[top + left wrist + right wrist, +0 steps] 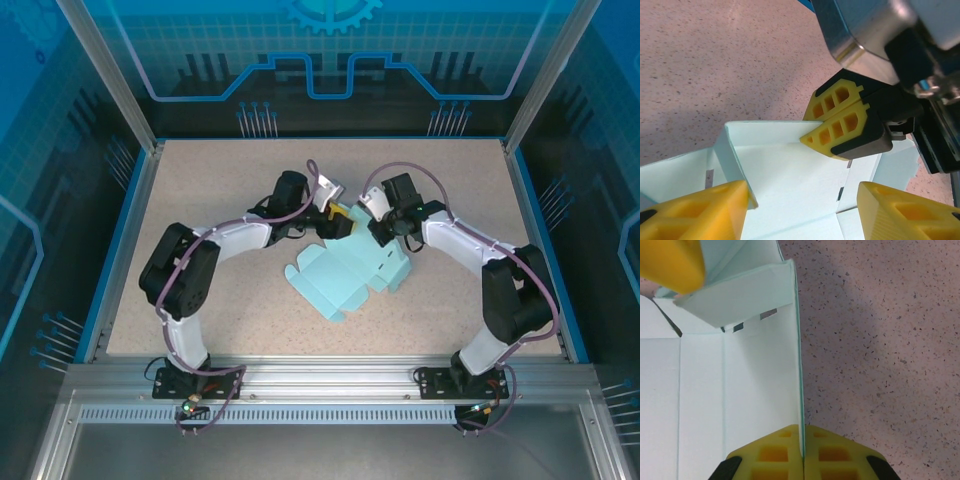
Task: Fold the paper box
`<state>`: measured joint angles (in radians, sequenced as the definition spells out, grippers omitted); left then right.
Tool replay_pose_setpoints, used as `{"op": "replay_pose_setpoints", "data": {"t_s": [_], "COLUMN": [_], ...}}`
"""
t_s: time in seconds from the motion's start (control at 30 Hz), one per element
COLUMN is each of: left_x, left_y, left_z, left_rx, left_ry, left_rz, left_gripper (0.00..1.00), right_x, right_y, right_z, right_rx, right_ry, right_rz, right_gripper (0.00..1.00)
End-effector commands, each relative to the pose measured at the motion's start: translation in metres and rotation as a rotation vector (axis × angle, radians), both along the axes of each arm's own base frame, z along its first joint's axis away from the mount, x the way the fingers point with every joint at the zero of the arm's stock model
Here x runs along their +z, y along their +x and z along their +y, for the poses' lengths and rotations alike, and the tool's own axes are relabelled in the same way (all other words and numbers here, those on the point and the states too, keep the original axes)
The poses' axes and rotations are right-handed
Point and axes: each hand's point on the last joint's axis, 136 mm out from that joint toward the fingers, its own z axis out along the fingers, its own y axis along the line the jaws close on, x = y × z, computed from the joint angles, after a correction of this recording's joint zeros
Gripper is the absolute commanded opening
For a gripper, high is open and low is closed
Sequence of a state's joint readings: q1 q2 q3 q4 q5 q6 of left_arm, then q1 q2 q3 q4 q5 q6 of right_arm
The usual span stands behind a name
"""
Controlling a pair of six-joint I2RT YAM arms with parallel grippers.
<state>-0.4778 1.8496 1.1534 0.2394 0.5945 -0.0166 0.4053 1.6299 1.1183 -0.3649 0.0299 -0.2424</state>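
nearest the top camera, the aluminium rail (320,372) carries both arm bases; beyond it the speckled beige table (200,190) spreads between blue enclosure walls (60,150); the left arm (190,270) and the right arm (500,285) bend inward so that their wrists meet over the middle of the table; the paper box (345,275), light blue card, lies at the table's centre just in front of those wrists, its near part flat with rounded flaps spread out, its far end lifted where the 2 arms meet; the left wrist view shows a pale floor panel with 1 side panel (735,160) standing upright at the left and a back panel (775,132) standing behind it; the right gripper (810,126) has its 2 yellow fingers pressed together on the top edge of that back panel, and its own wrist camera shows the same pinch, the card's thin edge caught between the closed jaws; the left gripper (802,200) is spread wide and holds nothing, 1 of its fingers (700,210) just beside the upright side panel, though whether they touch cannot be told, the other out past the card's right fold; in the right wrist view a short flap (735,295) leans inward at the top of the pinched wall.
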Motion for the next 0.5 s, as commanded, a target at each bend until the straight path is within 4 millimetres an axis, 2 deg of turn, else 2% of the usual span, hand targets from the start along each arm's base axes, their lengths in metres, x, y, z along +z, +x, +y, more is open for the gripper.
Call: {"op": "replay_pose_setpoints", "data": {"t_s": [0.0,0.23,0.47], "left_x": [0.009,0.023,0.024], "left_y": [-0.002,0.004,0.008], "left_z": [0.018,0.054,0.098], "left_rx": [0.061,0.223,0.455], "left_ry": [0.043,0.063,0.086], "left_rz": [-0.034,-0.104,-0.095], "left_gripper": [0.62,0.65,0.65], "right_x": [0.020,0.021,0.026], "right_y": [0.010,0.008,0.006], "right_z": [-0.003,0.003,0.010], "right_rx": [-0.027,-0.005,0.035], "right_ry": [0.041,0.007,-0.129], "right_rz": [-0.064,-0.085,-0.168], "right_gripper": [0.00,0.00,0.00]}}
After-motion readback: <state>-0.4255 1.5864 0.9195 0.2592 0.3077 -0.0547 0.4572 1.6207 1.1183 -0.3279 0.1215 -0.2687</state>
